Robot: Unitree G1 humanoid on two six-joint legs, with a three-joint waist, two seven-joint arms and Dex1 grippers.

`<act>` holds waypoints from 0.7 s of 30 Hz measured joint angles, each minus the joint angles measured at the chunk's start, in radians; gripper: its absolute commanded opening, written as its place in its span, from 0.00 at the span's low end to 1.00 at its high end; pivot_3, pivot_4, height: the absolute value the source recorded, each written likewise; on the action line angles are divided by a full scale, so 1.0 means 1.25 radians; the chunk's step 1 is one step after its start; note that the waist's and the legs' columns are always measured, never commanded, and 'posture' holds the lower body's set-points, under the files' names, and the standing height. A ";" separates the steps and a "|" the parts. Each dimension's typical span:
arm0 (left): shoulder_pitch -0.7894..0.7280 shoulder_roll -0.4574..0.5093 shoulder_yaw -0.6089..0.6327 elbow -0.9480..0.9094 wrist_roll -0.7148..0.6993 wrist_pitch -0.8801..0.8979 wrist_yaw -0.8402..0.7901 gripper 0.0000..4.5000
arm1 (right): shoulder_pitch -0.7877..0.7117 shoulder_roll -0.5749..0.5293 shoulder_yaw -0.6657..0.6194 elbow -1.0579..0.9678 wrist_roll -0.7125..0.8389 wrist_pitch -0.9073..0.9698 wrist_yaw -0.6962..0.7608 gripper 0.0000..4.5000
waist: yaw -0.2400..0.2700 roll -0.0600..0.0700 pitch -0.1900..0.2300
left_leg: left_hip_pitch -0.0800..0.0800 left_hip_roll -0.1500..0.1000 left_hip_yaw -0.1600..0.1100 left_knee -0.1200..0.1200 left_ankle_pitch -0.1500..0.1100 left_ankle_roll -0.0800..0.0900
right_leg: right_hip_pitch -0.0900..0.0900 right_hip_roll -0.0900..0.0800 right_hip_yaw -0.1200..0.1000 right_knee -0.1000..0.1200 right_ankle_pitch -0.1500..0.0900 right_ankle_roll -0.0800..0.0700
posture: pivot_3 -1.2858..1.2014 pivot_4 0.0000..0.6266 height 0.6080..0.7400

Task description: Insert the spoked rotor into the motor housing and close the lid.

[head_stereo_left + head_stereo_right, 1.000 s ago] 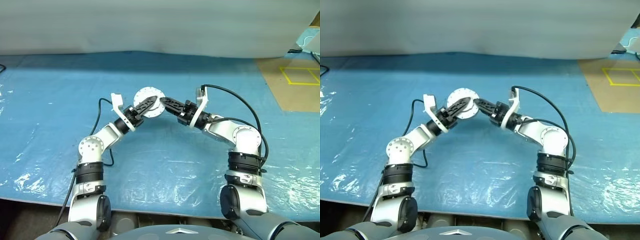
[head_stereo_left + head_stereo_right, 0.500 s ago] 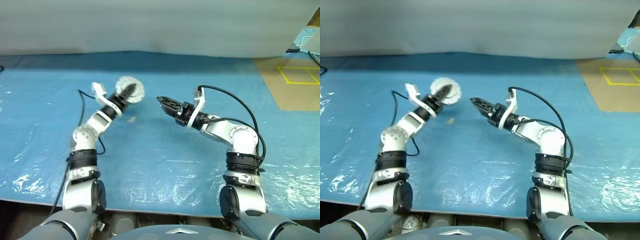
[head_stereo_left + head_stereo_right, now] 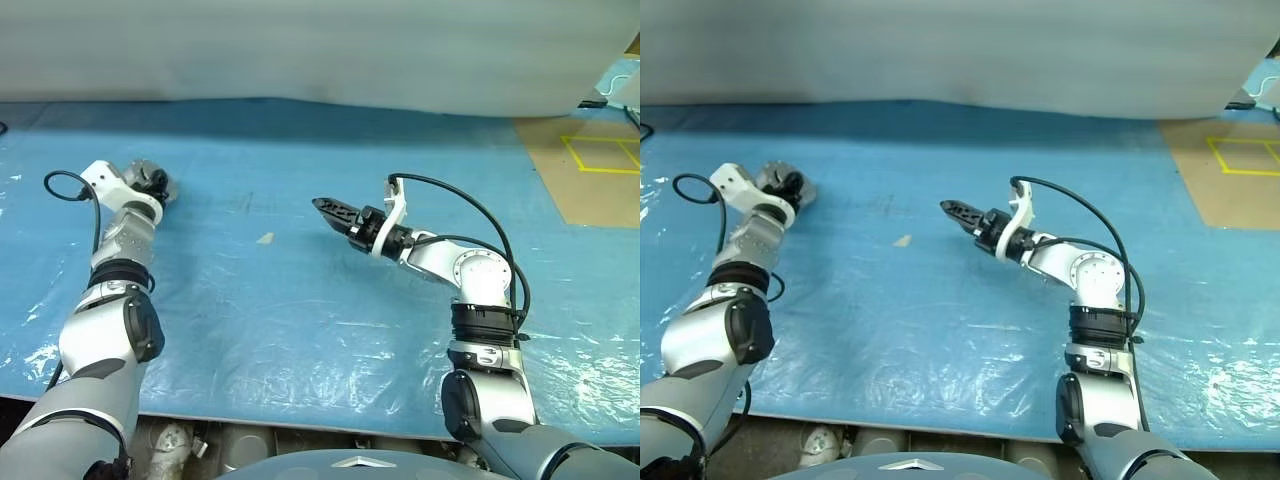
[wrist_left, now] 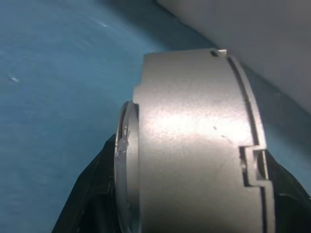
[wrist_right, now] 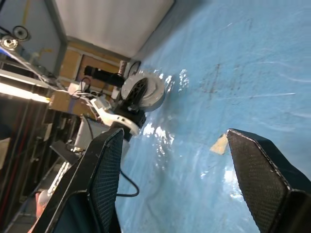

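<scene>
Motor housing [image 4: 199,145], lid apparently seated, sits clamped in the left claw [image 3: 155,185] at upper left of the frame. Right claw [image 5: 170,179] hangs open and empty at centre. Assembly appears complete; set-down on the bench [image 3: 300,300] remains.

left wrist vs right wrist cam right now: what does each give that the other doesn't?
Left wrist: a close-up of the motor housing side wall, with a stepped seam near one rim. Right wrist: the right gripper open, a tan scrap lying ahead of it, and the left gripper seen from outside. Both: the motor housing clamped in the left gripper, over the blue sheet.
</scene>
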 measured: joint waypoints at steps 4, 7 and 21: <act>0.000 0.001 -0.004 0.025 0.027 -0.007 -0.007 0.60 | 0.028 -0.030 0.039 -0.044 -0.055 -0.028 0.047 0.78 | 0.005 0.000 0.000 | -0.001 0.000 -0.002 0.001 0.000 0.000 | 0.000 -0.001 -0.002 0.000 0.000 0.000 | 0.52 0.24 1.00; 0.000 0.001 -0.008 0.033 0.044 -0.007 -0.007 0.60 | 0.042 -0.080 0.076 -0.065 -0.121 -0.052 0.084 0.78 | 0.006 0.000 0.000 | 0.001 0.000 -0.002 0.002 0.000 0.000 | 0.002 -0.001 -0.002 0.002 0.000 0.000 | 0.52 0.24 1.00; 0.034 0.070 -0.017 0.047 0.108 0.022 0.091 0.99 | 0.073 -0.105 0.121 -0.090 -0.254 -0.126 0.163 0.79 | -0.012 -0.001 0.000 | 0.002 0.000 -0.004 0.004 0.000 0.000 | 0.002 0.000 -0.001 0.004 0.000 -0.001 | 0.52 0.24 1.00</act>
